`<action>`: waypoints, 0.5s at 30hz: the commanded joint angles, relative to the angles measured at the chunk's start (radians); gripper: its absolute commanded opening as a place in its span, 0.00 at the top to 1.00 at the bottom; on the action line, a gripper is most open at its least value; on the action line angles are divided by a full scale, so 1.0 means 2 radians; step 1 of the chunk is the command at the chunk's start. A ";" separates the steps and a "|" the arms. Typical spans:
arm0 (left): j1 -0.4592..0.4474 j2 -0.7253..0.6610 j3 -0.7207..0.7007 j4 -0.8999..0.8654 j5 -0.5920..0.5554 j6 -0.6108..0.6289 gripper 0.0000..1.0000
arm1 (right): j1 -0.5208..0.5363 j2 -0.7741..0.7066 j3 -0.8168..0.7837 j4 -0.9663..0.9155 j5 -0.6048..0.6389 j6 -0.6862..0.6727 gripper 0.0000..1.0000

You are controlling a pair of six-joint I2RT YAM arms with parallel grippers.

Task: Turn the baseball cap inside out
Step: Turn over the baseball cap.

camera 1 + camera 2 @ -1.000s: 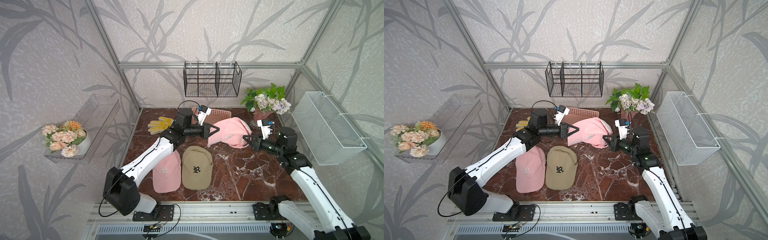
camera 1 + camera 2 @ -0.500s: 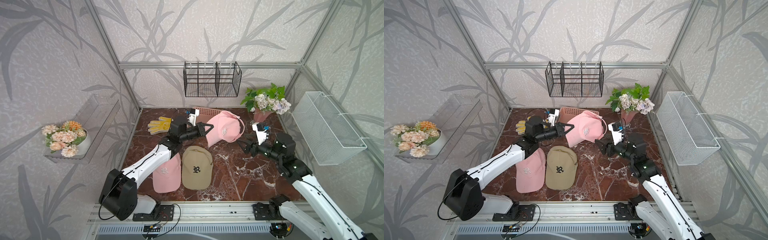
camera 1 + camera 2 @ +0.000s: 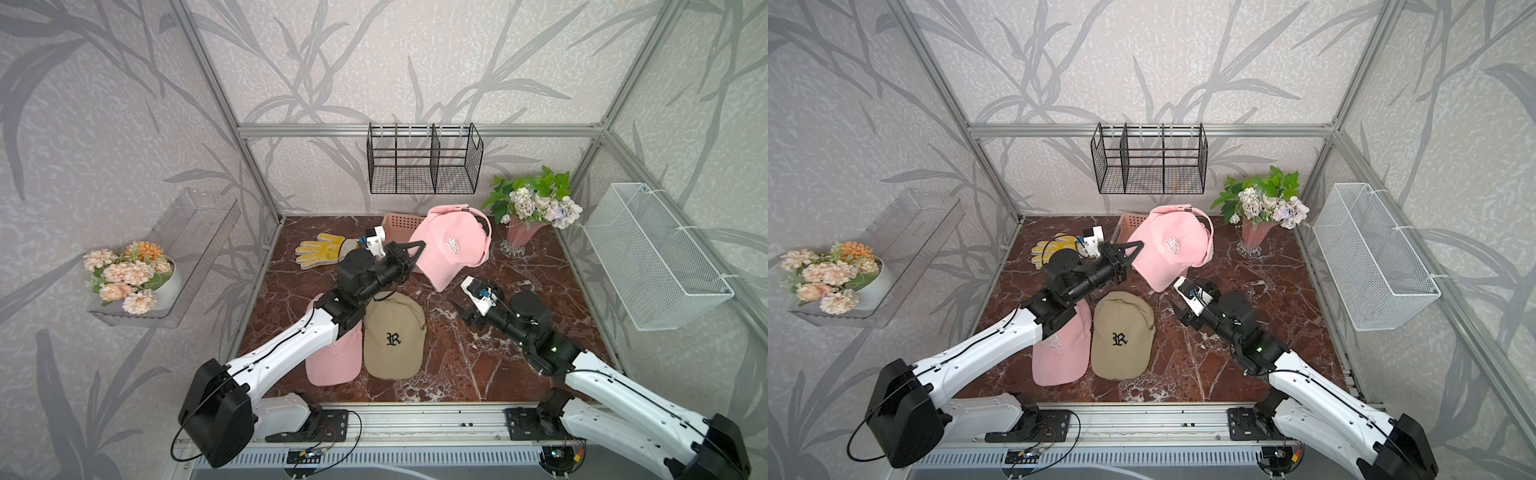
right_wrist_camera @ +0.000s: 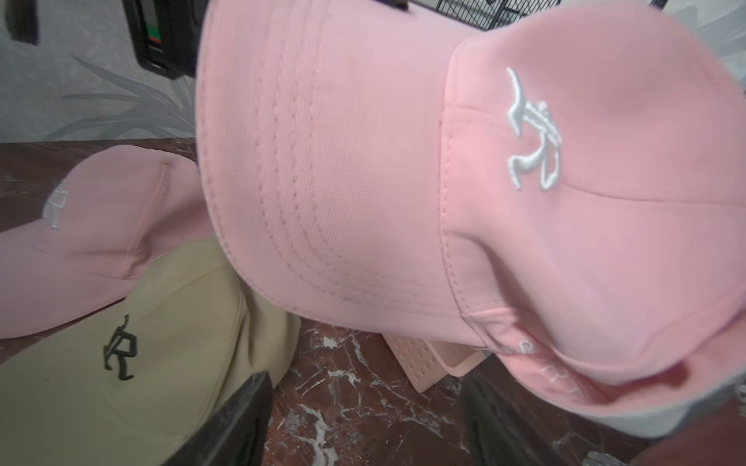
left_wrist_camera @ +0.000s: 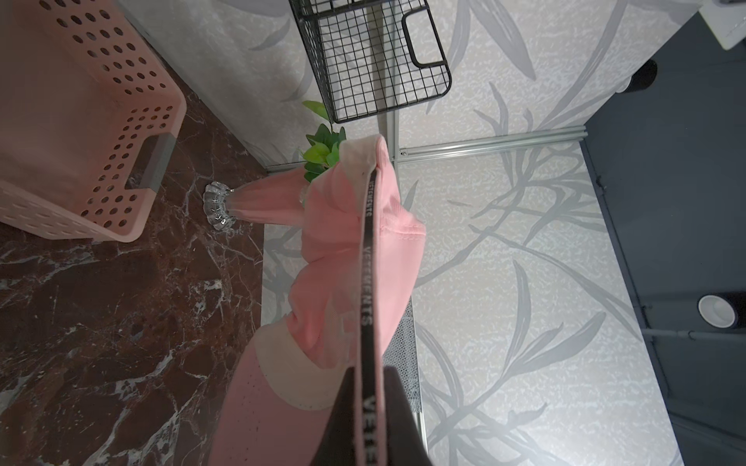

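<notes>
The pink baseball cap [image 3: 451, 249] hangs in the air, right side out, embroidered crown up and brim tilted down, held by the left gripper [image 3: 411, 254], whose jaws are pinched shut on the black-taped inner band [image 5: 369, 250] at the cap's rim. The left arm stretches forward from its base, forearm rising, wrist level and aimed at the cap. The right arm reaches in low over the marble table [image 3: 478, 365]; the right gripper [image 4: 363, 399] points up at the brim just beyond its fingertips, jaws spread wide and empty, apart from the fabric. There are three caps in all: the held one, a second pink cap [image 3: 332, 357] and one beige cap [image 3: 392, 336], side by side under the left forearm. One yellow glove [image 3: 318, 251] lies beside the left wrist, one pink basket [image 3: 397, 222] just past the left fingertips, and one vase of flowers [image 3: 521, 235] beyond the cap.
</notes>
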 commanded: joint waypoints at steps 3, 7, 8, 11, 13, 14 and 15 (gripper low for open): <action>-0.019 -0.007 -0.002 0.027 -0.028 -0.054 1.00 | 0.030 0.034 -0.006 0.125 0.083 -0.078 0.21; -0.028 -0.006 -0.001 0.029 -0.032 -0.071 1.00 | 0.039 0.063 -0.006 0.170 0.101 -0.103 0.20; -0.029 -0.006 -0.003 0.029 -0.032 -0.077 1.00 | 0.040 0.069 -0.004 0.175 0.106 -0.106 0.20; -0.032 -0.009 -0.006 0.026 -0.037 -0.083 1.00 | 0.045 0.084 -0.007 0.214 0.131 -0.119 0.20; -0.033 -0.009 -0.011 0.025 -0.038 -0.090 1.00 | 0.050 0.090 -0.009 0.249 0.148 -0.129 0.22; -0.033 -0.010 -0.015 0.027 -0.039 -0.093 1.00 | 0.053 0.092 -0.008 0.259 0.156 -0.135 0.24; -0.034 -0.009 -0.017 0.029 -0.039 -0.096 1.00 | 0.055 0.094 -0.008 0.266 0.161 -0.142 0.27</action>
